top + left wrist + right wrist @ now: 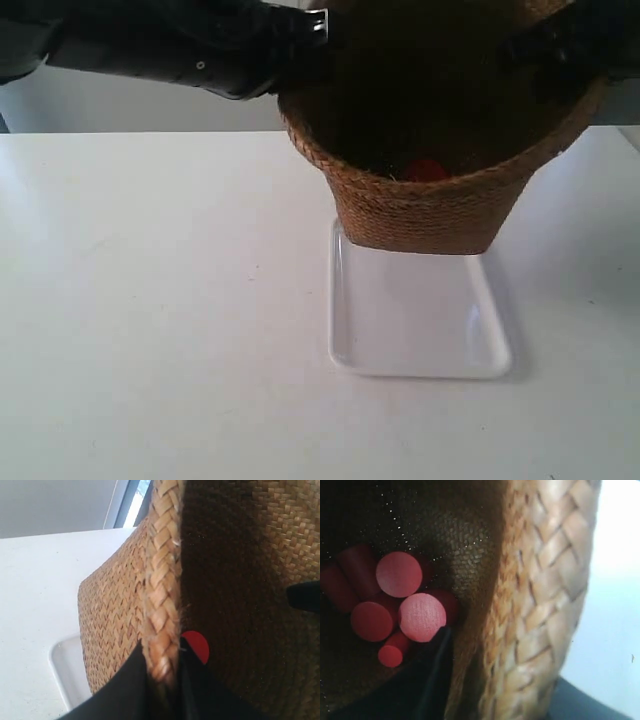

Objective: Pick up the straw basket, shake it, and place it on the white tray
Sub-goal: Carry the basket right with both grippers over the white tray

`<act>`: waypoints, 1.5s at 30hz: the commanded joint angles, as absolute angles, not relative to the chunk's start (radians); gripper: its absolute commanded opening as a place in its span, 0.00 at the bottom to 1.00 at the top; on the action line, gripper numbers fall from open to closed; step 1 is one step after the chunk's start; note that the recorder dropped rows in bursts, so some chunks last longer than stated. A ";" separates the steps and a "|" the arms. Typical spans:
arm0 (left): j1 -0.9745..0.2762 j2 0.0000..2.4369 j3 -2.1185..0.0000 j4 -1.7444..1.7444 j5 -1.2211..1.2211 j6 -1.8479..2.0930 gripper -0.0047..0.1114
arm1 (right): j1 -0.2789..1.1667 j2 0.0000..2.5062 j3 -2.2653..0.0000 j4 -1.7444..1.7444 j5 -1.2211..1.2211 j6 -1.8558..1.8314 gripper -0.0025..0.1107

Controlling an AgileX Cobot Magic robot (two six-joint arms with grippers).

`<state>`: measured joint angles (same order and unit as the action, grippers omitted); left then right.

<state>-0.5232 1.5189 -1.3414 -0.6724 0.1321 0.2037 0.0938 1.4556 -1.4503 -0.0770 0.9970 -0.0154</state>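
The left gripper [162, 676] has its jaws closed down on the braided rim of the straw basket [430, 212]. One dark finger lies against the outer weave and the other sits inside the wall, with only the thickness of the rim between them. The right gripper [505, 692] is clamped on the rim in the same way, one finger inside the dark interior and the other outside the braid (its outer finger shows only as a dark corner). In the exterior view, an arm reaches the rim from each upper corner, on opposite sides of the mouth.

The basket is tilted. Its long axis, from rim to base, leans so that the flared mouth tips toward the exterior camera and the near rim dips low enough to show the dark inside. The squarish base points down and away, over the far end of the white tray [420, 335]. Whether the base touches the tray cannot be told. The tray lies flat on the worktop [150, 300], its long side running away from the exterior camera.

Inside the basket, several red cylinders [420, 615] lie bunched together against the lower part of the wall. One red end face shows just beside the left gripper's inner finger.
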 commanded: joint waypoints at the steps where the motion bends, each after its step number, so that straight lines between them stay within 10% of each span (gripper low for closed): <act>1: -0.534 1.470 -1.368 -0.598 0.127 0.243 0.04 | 0.087 1.436 -1.458 -0.045 0.948 -0.053 0.02; 12: -0.538 1.487 -1.285 -0.599 0.023 0.120 0.04 | 0.089 1.433 -1.351 0.087 0.887 -0.134 0.02; 33: -0.493 1.699 -1.455 -0.622 0.196 0.082 0.04 | 0.029 1.844 -1.823 0.154 1.221 -0.207 0.02; 41: -0.479 1.712 -1.457 -0.619 0.266 0.087 0.36 | 0.029 1.813 -1.727 0.168 1.221 -0.204 0.02; 45: -0.479 1.709 -1.457 -0.619 0.264 0.087 0.37 | 0.029 1.820 -1.714 0.166 1.221 -0.206 0.02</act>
